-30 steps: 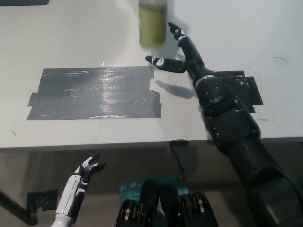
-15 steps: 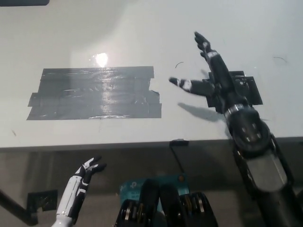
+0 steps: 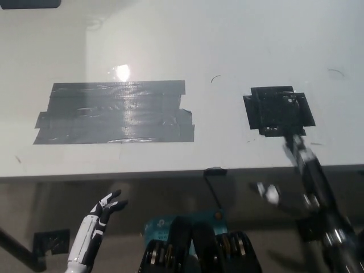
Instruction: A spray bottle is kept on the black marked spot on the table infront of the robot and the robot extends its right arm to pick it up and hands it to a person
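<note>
1. My right robot hand [image 3: 304, 176] was at the near edge of the bench [image 3: 227, 45], low on the right side of the head view, blurred by motion
2. Its fingers [image 3: 297, 147] were spread apart and it held nothing; one pale-tipped finger stuck out to the side below the bench edge
3. The fingertips reached just over the bench edge, close below the black marked spot [image 3: 278, 110] and not touching it as far as I could tell
4. The black marked spot was a patch of black tape on the right part of the white bench, and its surface was bare
5. The spray bottle was not anywhere in the head view, neither on the bench nor in my robot hand
6. A large grey tape patch [image 3: 114, 112] lay flat on the left-middle of the bench, well apart from the black marked spot, with a bright glare just above its top edge
7. My left robot hand [image 3: 105, 206] rested low at the lower left, below the bench edge, its fingers loosely apart and holding nothing
</note>
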Action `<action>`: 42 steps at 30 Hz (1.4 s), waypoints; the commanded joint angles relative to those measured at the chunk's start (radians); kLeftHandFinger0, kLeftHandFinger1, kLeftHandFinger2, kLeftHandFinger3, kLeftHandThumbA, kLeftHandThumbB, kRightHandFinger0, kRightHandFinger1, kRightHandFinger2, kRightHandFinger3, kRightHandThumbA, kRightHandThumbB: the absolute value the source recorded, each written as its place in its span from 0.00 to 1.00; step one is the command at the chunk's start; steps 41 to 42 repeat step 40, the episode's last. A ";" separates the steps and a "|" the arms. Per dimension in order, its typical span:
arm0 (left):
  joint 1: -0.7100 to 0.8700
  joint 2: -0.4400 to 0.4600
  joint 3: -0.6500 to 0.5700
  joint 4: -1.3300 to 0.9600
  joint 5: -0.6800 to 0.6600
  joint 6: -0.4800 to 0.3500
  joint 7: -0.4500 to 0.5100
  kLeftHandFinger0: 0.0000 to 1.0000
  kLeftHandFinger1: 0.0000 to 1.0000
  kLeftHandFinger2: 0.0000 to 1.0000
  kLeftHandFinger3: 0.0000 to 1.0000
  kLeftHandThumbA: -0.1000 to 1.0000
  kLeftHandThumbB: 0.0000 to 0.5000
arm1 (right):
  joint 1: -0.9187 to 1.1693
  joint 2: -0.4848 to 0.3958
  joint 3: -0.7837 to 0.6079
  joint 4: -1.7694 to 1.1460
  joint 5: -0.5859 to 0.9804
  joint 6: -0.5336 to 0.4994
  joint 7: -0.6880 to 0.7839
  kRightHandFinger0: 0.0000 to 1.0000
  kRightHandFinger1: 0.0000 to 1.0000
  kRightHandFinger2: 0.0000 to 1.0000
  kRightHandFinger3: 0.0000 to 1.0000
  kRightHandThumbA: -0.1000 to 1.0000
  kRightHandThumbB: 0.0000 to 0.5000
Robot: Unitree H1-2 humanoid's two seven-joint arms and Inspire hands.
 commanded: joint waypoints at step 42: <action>0.189 -0.015 -0.021 -0.026 0.021 -0.040 0.006 1.00 0.84 0.80 0.90 1.00 1.00 | 0.274 -0.019 0.073 0.171 0.059 -0.183 0.130 1.00 1.00 1.00 1.00 0.94 0.87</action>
